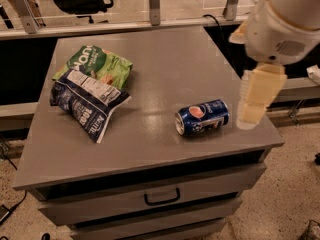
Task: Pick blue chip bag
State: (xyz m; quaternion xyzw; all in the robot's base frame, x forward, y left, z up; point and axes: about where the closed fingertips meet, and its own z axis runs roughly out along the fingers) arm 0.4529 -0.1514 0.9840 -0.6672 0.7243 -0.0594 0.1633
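- Blue chip bag (86,104) lies left on the counter (165,54), overlapping the green bag (97,64).
- Claw (250,115) hangs right of the can (202,117); spread or not, cannot tell.

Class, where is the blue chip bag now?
The blue chip bag lies left on the cabinet top, against the green snack bag; the gripper hangs far right, beside the can.

Dim, warm indoor illumination, received from above. A broad pale sheen is thrown across the middle of the grey table (150,149), and small highlights are returned by the blue soda can (202,117) and by the foil of the blue chip bag (87,102). The claw (252,109), seen over the table's right edge, is lit brightly to a pale cream; the recess beneath the tabletop is left in deep shadow
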